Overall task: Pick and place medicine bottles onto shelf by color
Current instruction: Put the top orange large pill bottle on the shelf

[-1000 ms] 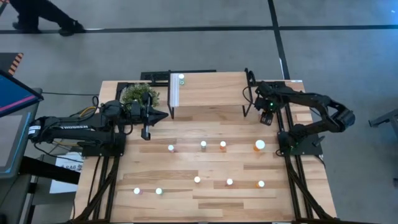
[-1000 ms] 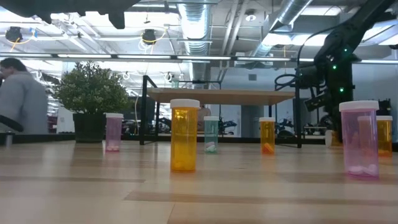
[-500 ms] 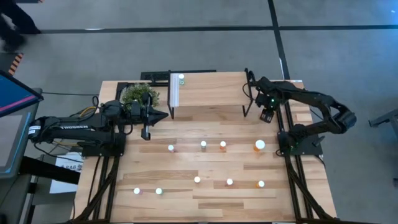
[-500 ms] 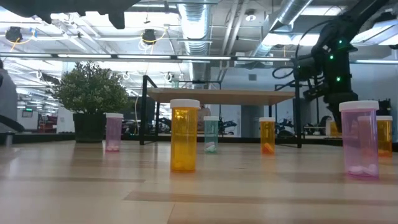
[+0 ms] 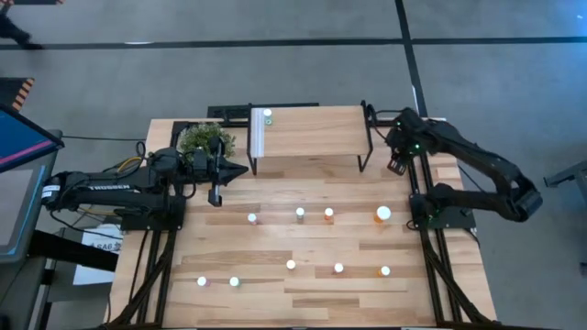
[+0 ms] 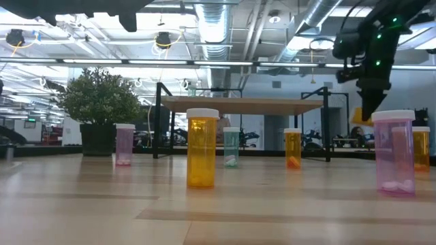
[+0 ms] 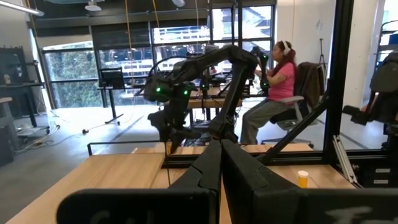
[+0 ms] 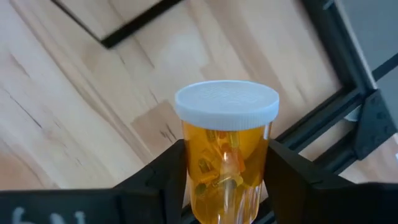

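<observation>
Seen from above, left to right. Left gripper (image 5: 240,169) waiting near the potted plant (image 5: 205,139) at the table's left side, fingers pressed together with nothing between them. Next, the shelf (image 5: 307,131) at the far middle of the table (image 5: 275,293), one green bottle (image 5: 268,116) standing on it near the white strip. In front, scattered bottles (image 5: 300,214) on the tabletop, well apart from each other. Far right, right gripper (image 5: 396,166) raised just beside the shelf's right legs, clamped around an orange bottle (image 8: 226,149) with a white cap.
</observation>
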### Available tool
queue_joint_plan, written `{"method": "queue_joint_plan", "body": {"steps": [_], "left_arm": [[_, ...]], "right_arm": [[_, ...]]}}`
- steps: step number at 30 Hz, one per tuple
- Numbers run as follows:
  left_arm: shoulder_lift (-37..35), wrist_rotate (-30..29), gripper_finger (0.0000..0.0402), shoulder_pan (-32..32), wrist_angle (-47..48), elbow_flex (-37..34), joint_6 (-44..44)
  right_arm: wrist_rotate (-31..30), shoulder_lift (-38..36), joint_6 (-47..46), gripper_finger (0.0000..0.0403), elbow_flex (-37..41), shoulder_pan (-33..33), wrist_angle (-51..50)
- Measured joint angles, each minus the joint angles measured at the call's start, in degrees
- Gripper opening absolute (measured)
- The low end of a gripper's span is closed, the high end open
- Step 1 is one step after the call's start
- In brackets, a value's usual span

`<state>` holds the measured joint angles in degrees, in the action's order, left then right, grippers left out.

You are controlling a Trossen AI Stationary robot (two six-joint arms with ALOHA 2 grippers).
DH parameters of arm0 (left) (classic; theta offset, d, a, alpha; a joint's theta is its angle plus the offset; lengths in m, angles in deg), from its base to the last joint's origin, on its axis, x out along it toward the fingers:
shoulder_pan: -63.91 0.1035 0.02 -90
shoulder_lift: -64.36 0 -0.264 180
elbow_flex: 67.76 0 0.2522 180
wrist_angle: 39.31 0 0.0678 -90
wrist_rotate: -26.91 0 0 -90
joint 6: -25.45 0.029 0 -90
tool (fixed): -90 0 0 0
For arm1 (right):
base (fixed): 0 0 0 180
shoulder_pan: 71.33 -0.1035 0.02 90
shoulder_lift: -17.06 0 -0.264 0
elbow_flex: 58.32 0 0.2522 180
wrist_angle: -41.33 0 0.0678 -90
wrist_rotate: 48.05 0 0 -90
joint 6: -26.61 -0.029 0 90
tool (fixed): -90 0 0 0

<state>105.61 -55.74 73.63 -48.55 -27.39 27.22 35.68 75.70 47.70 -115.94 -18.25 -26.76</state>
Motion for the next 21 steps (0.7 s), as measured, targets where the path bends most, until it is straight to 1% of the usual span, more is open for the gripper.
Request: {"method": "queue_joint_plan", "body": {"steps": [6,12,15,18,21], "left_arm": [[0.0,0.0,0.0000,0.0,-0.2,0.0,-0.1],[0.0,0.0,0.0000,0.0,-0.4,0.0,-0.1],[0.0,0.0,0.0000,0.0,-0.4,0.0,-0.1],[0.0,0.0,0.0000,0.0,-0.4,0.0,-0.1],[0.0,0.0,0.0000,0.0,-0.4,0.0,-0.1]], "right_arm": [[-0.6,-5.7,-1.2,0.0197,0.0,0.0,2.2],[-0.7,-10.7,-2.4,0.0195,0.0,0.0,8.6],[-0.5,-12.4,-5.3,0.0197,0.0,-0.2,14.1],[0.9,-14.2,-7.0,0.0200,0.0,-0.2,21.8],[4.5,-15.1,-10.7,0.0199,0.0,-0.2,31.2]]}}
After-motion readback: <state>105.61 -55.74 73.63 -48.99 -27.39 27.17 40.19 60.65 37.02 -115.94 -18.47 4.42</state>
